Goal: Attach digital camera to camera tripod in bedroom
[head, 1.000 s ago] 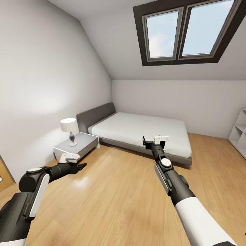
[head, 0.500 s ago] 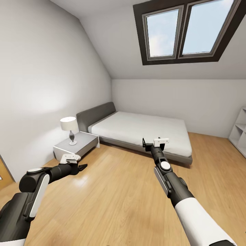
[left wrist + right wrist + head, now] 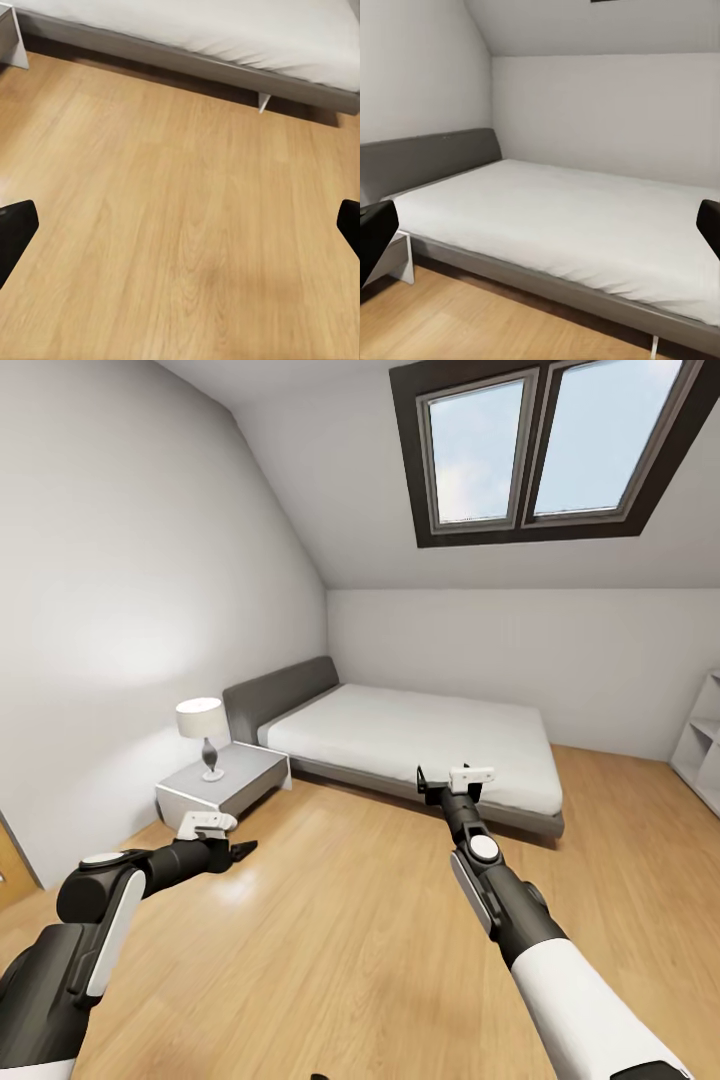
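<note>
I am in the bedroom, over a light wood plank floor (image 3: 330, 930) with pale grey walls. The digital camera and the camera tripod are out of view. My left gripper (image 3: 238, 849) hangs low over the floor at the left, open and empty; in the left wrist view its fingertips (image 3: 16, 229) stand far apart above bare planks. My right gripper (image 3: 445, 778) reaches forward toward the foot of the grey bed (image 3: 420, 740), also open and empty, and its fingertips (image 3: 375, 234) frame the mattress in the right wrist view.
A grey nightstand (image 3: 228, 780) with a white lamp (image 3: 202, 722) stands left of the bed. A white shelf unit (image 3: 700, 752) is at the far right, a skylight (image 3: 540, 445) sits in the sloped ceiling, and a wooden door edge (image 3: 10, 872) is at the left.
The whole picture has shifted slightly, so the camera has moved a little. Both arms hold the same pose and both grippers stay open.
</note>
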Tool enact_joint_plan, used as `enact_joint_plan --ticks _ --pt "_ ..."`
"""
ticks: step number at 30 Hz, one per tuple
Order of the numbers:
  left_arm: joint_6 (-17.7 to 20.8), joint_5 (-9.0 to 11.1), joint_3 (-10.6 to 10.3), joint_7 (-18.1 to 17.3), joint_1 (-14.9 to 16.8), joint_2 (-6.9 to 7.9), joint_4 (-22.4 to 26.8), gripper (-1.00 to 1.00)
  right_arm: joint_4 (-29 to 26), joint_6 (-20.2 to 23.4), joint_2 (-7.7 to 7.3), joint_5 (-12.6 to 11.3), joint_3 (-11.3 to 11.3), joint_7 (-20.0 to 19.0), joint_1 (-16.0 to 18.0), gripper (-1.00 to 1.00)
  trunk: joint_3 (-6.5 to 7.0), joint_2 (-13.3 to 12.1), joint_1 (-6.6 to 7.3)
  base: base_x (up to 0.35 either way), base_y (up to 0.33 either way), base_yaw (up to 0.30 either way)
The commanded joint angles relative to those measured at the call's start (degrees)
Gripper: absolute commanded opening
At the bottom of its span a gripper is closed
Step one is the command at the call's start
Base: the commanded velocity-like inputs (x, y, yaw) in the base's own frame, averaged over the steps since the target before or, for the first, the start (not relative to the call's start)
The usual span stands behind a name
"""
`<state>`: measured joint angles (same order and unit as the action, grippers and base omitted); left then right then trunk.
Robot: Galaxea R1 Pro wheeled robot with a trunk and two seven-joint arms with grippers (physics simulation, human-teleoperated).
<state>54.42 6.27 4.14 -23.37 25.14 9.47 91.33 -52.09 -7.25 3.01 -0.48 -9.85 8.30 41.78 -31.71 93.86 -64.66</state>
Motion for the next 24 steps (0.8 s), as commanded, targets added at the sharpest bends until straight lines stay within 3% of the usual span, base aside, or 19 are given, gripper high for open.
enact_joint_plan --ticks 1,9,24 --pt "0.41 0.56 -0.12 -0.11 0.03 -0.01 0.02 1.0 0.08 -0.17 -0.02 -0.05 -0.17 0.39 0.05 1.0 -0.24 0.45 -0.22 0.0 0.0 0.0" --pt "0.24 0.44 -4.56 -4.46 0.0 -0.2 0.02 1.0 0.22 -0.22 -0.02 -0.05 -0.17 0.4 0.05 1.0 -1.68 3.66 -1.98 0.0 0.0 0.0" --pt "0.25 0.33 -5.88 -5.33 0.0 -0.01 0.18 1.0 0.24 -0.14 -0.02 -0.05 -0.17 0.4 0.05 1.0 -4.37 9.67 -5.27 -0.042 0.034 0.0"
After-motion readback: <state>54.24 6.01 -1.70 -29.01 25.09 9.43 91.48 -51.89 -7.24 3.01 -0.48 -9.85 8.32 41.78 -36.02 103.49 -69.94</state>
